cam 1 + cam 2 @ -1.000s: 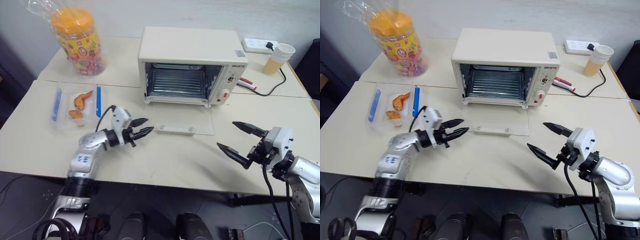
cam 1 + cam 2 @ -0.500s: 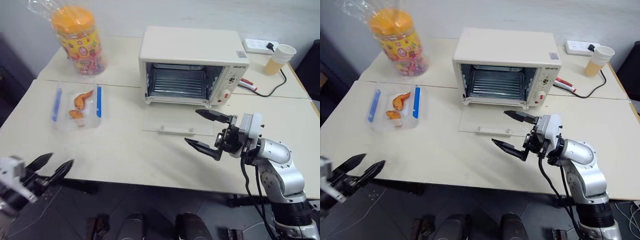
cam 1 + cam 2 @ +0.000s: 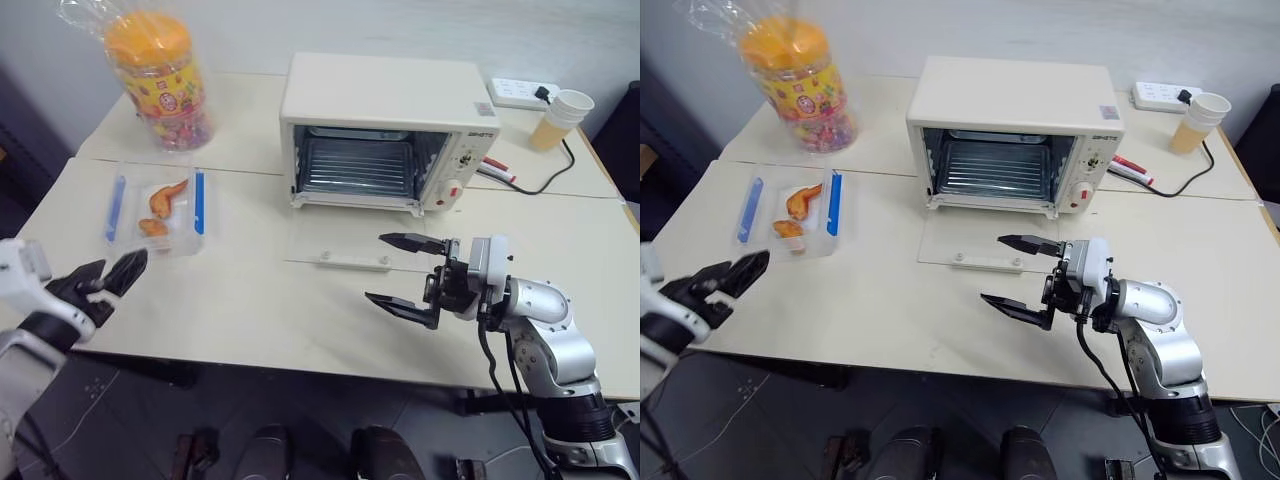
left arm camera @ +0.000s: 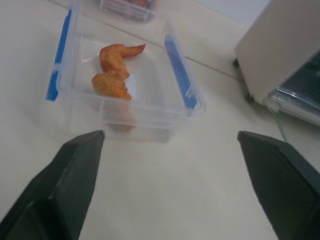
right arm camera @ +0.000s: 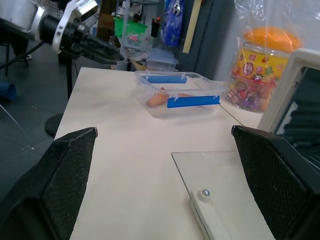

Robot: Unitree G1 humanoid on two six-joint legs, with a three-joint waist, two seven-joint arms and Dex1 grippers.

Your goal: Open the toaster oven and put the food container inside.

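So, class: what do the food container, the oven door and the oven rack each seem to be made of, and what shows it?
Food container: probably clear plastic, as the fried pieces show through its walls, with blue clips.
Oven door: likely glass, since the table shows through the flat pane, with a cream handle.
Oven rack: apparently bare metal wire, thin shiny parallel bars.

Left gripper (image 3: 112, 278): moved from beside glass door (image 3: 355, 240) toward 9 o'clock, near table (image 3: 280, 310) edge; jaws spread wider.
Right gripper (image 3: 400, 272): shifted toward 9 o'clock, over door's front edge.
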